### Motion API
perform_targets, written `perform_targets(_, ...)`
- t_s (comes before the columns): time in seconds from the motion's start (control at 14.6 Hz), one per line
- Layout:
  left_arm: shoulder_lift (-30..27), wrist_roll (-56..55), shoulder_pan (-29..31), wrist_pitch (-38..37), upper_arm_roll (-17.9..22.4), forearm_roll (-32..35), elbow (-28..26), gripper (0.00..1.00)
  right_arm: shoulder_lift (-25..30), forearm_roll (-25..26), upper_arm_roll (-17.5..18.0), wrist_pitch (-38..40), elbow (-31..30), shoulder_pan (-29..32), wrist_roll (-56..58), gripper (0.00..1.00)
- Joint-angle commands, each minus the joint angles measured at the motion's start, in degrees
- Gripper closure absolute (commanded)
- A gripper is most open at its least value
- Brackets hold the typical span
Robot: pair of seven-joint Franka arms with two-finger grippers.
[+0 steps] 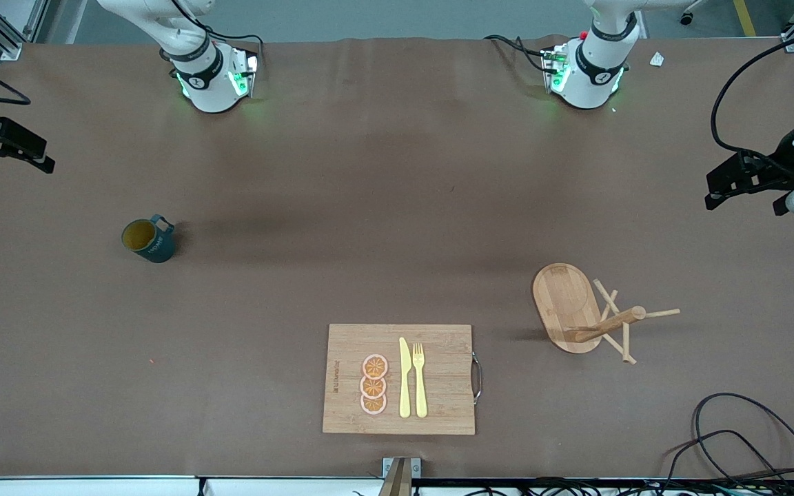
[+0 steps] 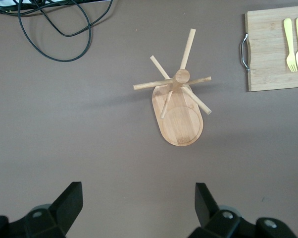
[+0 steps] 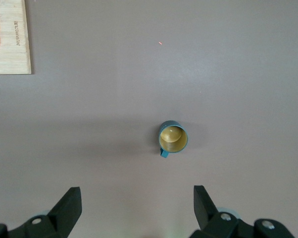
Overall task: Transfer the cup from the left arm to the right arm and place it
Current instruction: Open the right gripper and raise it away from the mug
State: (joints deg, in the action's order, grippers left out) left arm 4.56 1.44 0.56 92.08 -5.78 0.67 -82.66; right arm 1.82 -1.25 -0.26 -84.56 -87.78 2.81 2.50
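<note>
Teal outside and ochre inside, the one cup [image 1: 149, 238] stands upright on the brown tabletop [image 1: 342, 207] toward my right arm's end. My right gripper [image 3: 134, 210] hangs high over it, fingers spread wide and empty. My left gripper [image 2: 138, 208], equally wide, hangs over the single wooden mug tree [image 1: 593, 313]. One cutting board [image 1: 398, 379] carries three orange slices [image 1: 373, 384], one yellow knife [image 1: 404, 377] and one yellow fork [image 1: 420, 379].
</note>
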Motion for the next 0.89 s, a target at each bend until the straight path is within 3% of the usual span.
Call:
perform_targets(0.0,-0.26,-0.56,0.05,-0.68,-0.02,0.21,0.13,0.00,-0.85,0.81,-0.61,1.51,2.35,-1.05,-1.27,0.00)
perform_targets(0.82,-0.26,-0.56,-0.04,-0.68,-0.02,0.21,0.22,0.00,-1.73,1.43,-0.70,-0.07,3.84,-1.57,-1.35,0.00)
